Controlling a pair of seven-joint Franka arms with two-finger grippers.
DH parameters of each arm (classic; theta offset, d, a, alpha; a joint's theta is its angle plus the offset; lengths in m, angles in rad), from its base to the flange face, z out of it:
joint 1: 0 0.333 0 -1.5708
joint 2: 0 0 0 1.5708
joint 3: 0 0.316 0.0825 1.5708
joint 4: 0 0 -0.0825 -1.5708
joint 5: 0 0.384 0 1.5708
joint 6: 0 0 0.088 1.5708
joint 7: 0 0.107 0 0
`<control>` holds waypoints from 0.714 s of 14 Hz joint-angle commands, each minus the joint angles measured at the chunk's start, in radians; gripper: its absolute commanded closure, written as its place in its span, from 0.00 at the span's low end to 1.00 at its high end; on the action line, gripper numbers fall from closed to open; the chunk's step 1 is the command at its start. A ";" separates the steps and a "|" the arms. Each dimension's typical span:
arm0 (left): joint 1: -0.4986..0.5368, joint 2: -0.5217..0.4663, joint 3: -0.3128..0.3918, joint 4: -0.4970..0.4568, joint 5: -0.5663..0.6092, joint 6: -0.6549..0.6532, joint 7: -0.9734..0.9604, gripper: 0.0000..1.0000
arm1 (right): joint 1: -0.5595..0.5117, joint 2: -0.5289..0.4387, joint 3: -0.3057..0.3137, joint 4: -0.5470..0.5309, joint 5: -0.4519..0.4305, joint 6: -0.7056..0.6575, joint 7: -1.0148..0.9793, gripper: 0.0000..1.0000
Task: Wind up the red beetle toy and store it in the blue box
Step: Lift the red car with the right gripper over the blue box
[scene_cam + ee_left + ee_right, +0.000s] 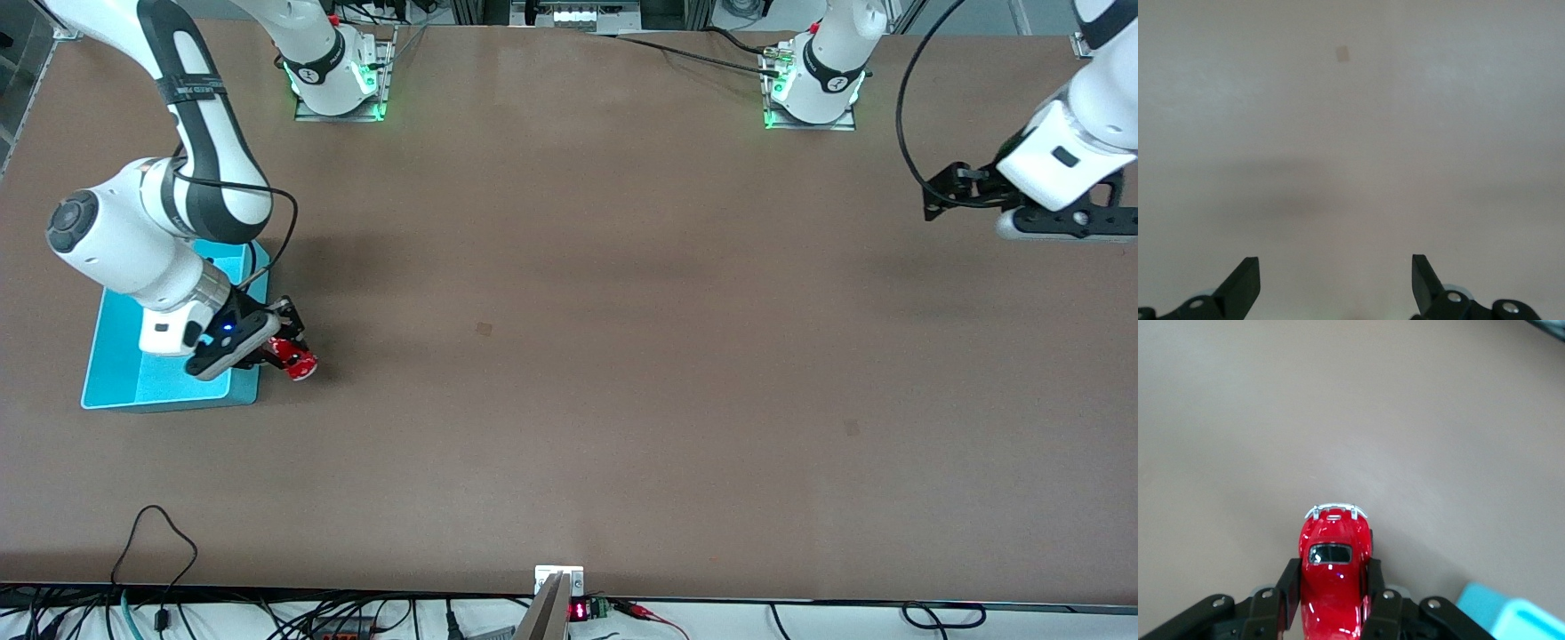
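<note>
At the right arm's end of the counter [569, 373] you have the blue box [116, 373], a light turquoise plastic bin with thin walls, rounded corners and a paler floor; the right arm's white wrist covers much of it in the front view. Just beside the box, toward the middle of the counter, your right gripper [283, 348] is clamped on the red beetle toy [296, 359], its black fingers [1289, 593] pressed against both flanks of the rounded, glossy red body. The right wrist view shows the car's dark window and silvery bumper pointing away from the gripper over the matte brown surface. At the other end, your left gripper [935, 197] waits over bare counter, its black wedge-shaped fingers [1245, 283] spread wide, holding nothing.
</note>
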 commanded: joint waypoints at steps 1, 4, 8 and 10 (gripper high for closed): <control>0.007 -0.013 -0.025 -0.004 0.029 -0.024 -0.004 0.00 | 0.001 -0.004 -0.075 0.017 0.015 -0.080 0.174 0.86; 0.008 -0.005 -0.014 0.025 0.035 -0.017 0.004 0.00 | -0.004 -0.003 -0.142 0.048 -0.031 -0.145 0.222 0.84; 0.030 0.021 -0.014 0.059 0.035 -0.023 0.004 0.00 | -0.025 0.008 -0.218 0.052 -0.057 -0.171 0.219 0.92; 0.039 0.027 -0.012 0.064 0.034 -0.018 0.007 0.00 | -0.050 0.029 -0.235 0.054 -0.057 -0.171 0.215 0.96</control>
